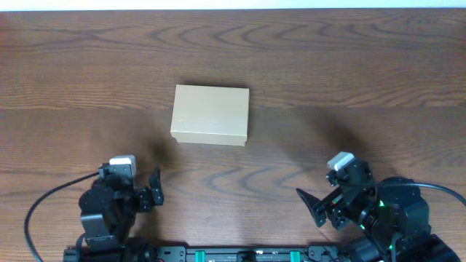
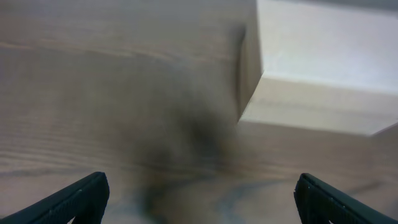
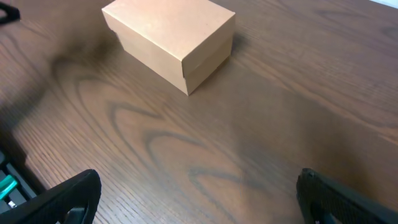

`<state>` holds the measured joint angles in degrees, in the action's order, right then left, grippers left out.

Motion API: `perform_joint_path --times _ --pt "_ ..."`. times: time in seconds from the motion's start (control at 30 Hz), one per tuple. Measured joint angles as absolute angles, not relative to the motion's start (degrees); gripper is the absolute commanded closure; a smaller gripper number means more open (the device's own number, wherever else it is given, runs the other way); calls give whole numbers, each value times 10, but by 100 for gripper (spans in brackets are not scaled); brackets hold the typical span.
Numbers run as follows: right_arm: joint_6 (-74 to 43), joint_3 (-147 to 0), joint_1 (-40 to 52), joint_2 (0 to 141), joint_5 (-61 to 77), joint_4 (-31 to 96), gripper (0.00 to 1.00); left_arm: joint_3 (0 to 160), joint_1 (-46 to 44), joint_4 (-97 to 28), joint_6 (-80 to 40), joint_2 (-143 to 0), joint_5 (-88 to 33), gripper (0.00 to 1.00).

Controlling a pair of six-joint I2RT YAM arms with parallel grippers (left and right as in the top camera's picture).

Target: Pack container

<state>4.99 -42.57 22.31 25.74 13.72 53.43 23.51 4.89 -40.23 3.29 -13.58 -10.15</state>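
Observation:
The container [image 1: 211, 113] is a plain tan cardboard box with its lid shut, standing on the wooden table a little left of centre. It shows at the top right of the left wrist view [image 2: 320, 68] and at the top of the right wrist view [image 3: 171, 37]. My left gripper [image 1: 149, 191] is open and empty near the front edge, below and left of the box; its fingertips show in the left wrist view [image 2: 200, 196]. My right gripper [image 1: 320, 205] is open and empty at the front right, also seen in the right wrist view [image 3: 199, 196]. No stationery items are in view.
The brown wooden table [image 1: 364, 80] fills the view. Black cables loop from both arm bases at the front edge [image 1: 44, 211]. The arm mounting rail with green parts runs along the bottom [image 1: 240, 255].

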Motion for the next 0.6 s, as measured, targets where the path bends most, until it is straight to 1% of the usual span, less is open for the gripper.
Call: perform_joint_path --times 0.33,0.6 --pt "50 -426 223 257 137 535 1 135 49 -402 66 -58 -82 5" --pt "50 -426 223 257 137 536 1 113 49 -401 106 -7 -74 5"
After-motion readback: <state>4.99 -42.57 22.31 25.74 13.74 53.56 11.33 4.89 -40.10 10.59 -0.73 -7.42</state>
